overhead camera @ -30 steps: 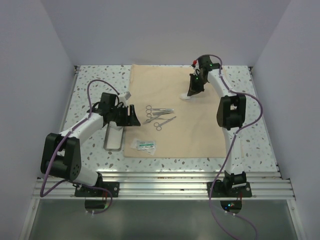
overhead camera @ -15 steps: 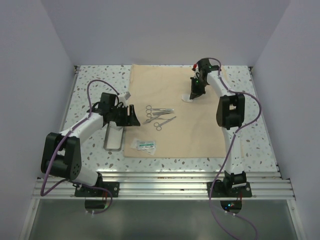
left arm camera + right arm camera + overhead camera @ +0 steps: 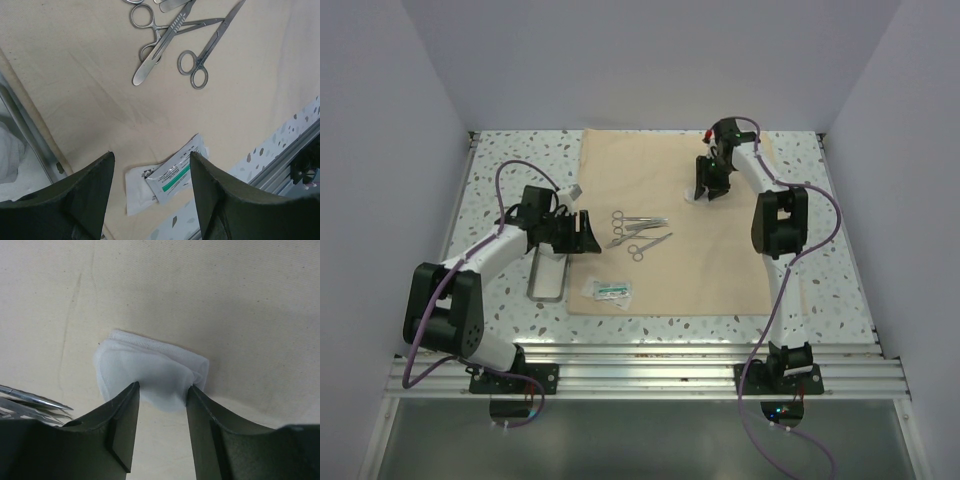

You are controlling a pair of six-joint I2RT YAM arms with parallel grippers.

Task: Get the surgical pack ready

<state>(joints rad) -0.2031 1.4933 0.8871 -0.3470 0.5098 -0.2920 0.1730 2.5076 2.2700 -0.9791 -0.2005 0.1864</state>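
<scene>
The beige cloth lies flat on the table. Silver scissor-like instruments lie on its left half and show in the left wrist view. A white gauze square lies on the cloth's far part. My right gripper stands over it, its fingertips opening around a bunched edge of the gauze. My left gripper is open and empty, hovering over the cloth's left edge. The small steel tray sits left of the cloth; its rim shows with white gauze inside.
Two sealed white packets, one with a green stripe, lie at the cloth's near left corner. Speckled tabletop surrounds the cloth. A metal rail runs along the near edge. White walls close in both sides and the back.
My right gripper has shifted slightly toward the front over the gauze and its wrist has tilted. The gauze stays on the cloth. The left arm has not moved.
</scene>
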